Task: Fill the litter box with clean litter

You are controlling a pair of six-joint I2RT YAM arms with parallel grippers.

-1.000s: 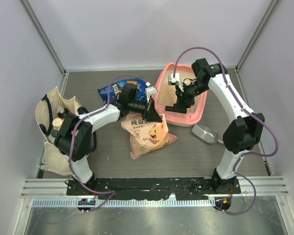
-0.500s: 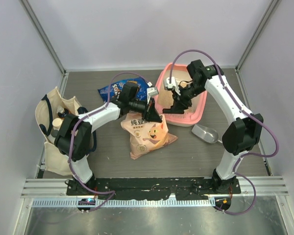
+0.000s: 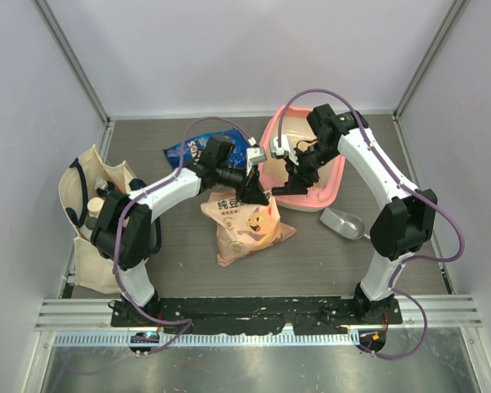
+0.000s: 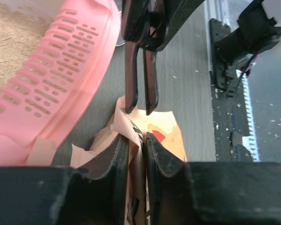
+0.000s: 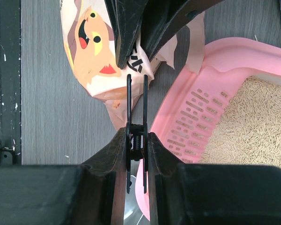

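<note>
The pink litter box point(image 3: 337, 176) stands at the back right, with pale litter point(image 3: 293, 131) in it; its slotted ledge point(image 4: 61, 70) and litter point(image 5: 253, 122) show in the wrist views. The pinkish-beige litter bag point(image 3: 245, 225) with the orange cat lies just left of the box. My left gripper point(image 3: 258, 196) is slightly open around the bag's top edge point(image 4: 136, 140). My right gripper point(image 3: 289, 173) is shut on a black spring clip point(image 5: 136, 103). The clip's two arms point(image 4: 140, 70) hang just above the bag's top, beside the left gripper.
A blue Doritos bag point(image 3: 188, 149) lies behind the left arm. A cream tote bag point(image 3: 86, 205) with items in it stands at the left edge. A grey metal scoop point(image 3: 344, 223) lies in front of the box on the right.
My right gripper has moved slightly left and towards the bag's top with the clip. The left gripper loosens its hold on the bag.
</note>
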